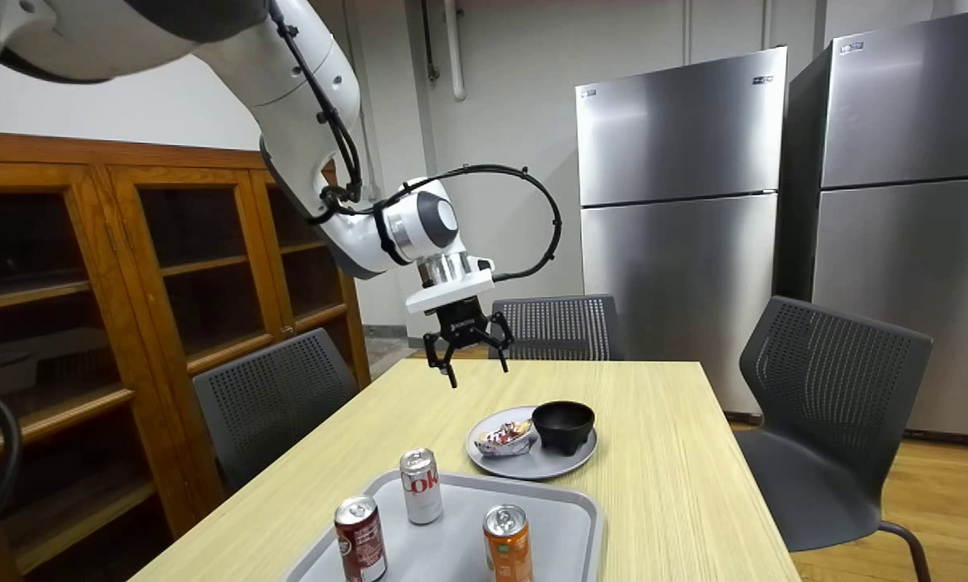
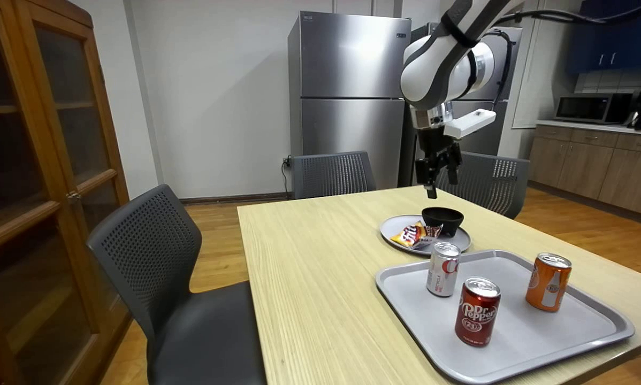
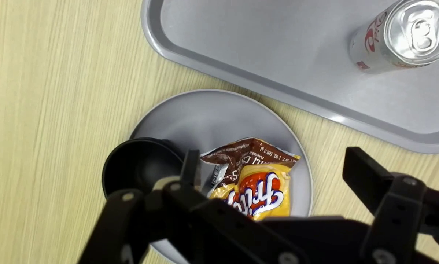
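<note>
Gripper (image 1: 479,377) noted above the table (image 2: 310,278), jaws parted wide, clear of contact. Grey plate (image 3: 212,106) below bears a Fritos bag (image 3: 261,189) lying beside a black bowl (image 3: 140,165); a grey tray (image 2: 518,347) just beside the plate carries three upright cans (image 2: 478,315).

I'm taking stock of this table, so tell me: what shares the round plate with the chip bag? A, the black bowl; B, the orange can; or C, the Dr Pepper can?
A, since in both exterior views the black bowl sits on the round plate beside the chip bag, while the orange can and the Dr Pepper can stand on the tray.
</note>
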Controlling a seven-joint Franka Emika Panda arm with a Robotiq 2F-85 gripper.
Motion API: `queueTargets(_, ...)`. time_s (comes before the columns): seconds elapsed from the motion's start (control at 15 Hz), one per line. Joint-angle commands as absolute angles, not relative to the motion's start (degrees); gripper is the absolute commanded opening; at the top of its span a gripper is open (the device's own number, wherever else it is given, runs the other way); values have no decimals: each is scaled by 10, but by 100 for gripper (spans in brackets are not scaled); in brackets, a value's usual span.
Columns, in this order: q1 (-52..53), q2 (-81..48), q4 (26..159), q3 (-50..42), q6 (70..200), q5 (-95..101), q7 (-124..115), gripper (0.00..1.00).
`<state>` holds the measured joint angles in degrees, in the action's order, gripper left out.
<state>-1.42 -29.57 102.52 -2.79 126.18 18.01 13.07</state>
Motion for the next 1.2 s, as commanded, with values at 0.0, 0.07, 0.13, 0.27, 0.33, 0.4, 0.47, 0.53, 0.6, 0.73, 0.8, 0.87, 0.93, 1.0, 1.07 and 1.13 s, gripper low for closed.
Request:
queueTargets(0.0,-7,-350,958,-30,1234,182,117,100)
queueTargets(0.07,-5,-361,946,-31,1233,183,114,100)
queueTargets(0.13,-5,-375,932,-31,1228,181,113,100)
queueTargets(0.27,-4,-398,908,-31,1219,178,113,100)
queueTargets(0.33,-4,-409,896,-31,1215,178,113,100)
queueTargets(0.4,-3,-421,883,-31,1210,177,112,100)
queueTargets(0.47,-3,-431,872,-32,1205,176,111,100)
queueTargets(0.53,-3,-443,859,-32,1199,174,109,100)
queueTargets(0.6,-4,-453,846,-31,1191,173,109,100)
queueTargets(0.73,-4,-474,820,-32,1178,169,104,100)
queueTargets(0.8,-4,-484,808,-31,1169,167,103,100)
queueTargets(0.87,-5,-493,797,-31,1163,165,102,100)
queueTargets(0.93,-5,-503,784,-31,1154,161,101,100)
queueTargets(1.0,-6,-512,772,-31,1146,157,100,100)
queueTargets(1.07,-7,-521,759,-31,1139,154,99,100)
queueTargets(1.13,-7,-530,748,-31,1133,152,98,100)
